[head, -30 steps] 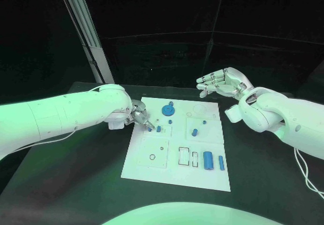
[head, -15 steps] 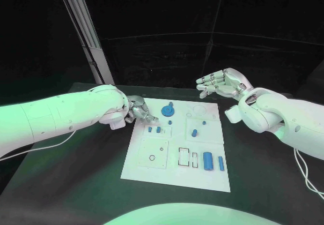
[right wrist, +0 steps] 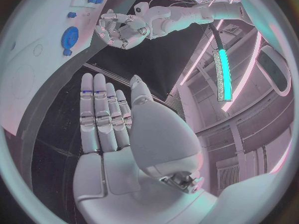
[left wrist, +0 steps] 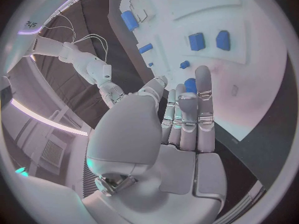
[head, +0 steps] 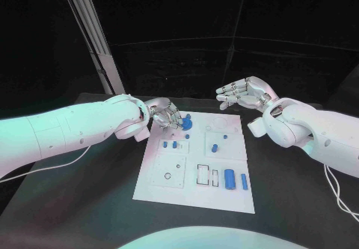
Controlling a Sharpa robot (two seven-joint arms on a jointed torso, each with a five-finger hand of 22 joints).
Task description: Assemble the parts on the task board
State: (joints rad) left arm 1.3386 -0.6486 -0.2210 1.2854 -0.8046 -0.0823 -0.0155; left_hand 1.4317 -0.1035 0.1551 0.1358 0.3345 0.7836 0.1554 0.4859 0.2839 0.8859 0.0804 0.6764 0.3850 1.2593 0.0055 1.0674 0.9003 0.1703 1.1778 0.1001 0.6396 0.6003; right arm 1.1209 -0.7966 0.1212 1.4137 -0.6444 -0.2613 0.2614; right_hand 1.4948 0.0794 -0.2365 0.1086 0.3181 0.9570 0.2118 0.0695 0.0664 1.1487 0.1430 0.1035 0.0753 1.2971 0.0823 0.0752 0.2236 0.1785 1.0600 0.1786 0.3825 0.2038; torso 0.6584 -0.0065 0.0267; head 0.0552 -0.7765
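Note:
The white task board [head: 170, 182] lies in the middle of the black table. On it are a round blue disc [head: 185, 123], two small blue blocks [head: 170, 144] near its left side, a blue block [head: 215, 147] and a large blue cylinder [head: 229, 178]. My left hand [head: 164, 115] hovers over the board's far left corner beside the disc, fingers stretched out and holding nothing. The left wrist view shows its straight fingers [left wrist: 203, 99] above the board [left wrist: 249, 69] and the two blocks [left wrist: 209, 41]. My right hand [head: 240, 93] is raised beyond the board's far right corner, empty, fingers [right wrist: 99, 109] extended.
A slim blue rod [head: 243, 181] lies beside the large cylinder, next to dark rectangular slots [head: 203, 174]. A pale upright post [head: 96, 46] stands behind the table's left rear. Cables [head: 336, 192] hang along the right arm.
My left hand has lifted off the small blue blocks and moved toward the board's far left corner, its fingers spreading. The right hand has stayed in place.

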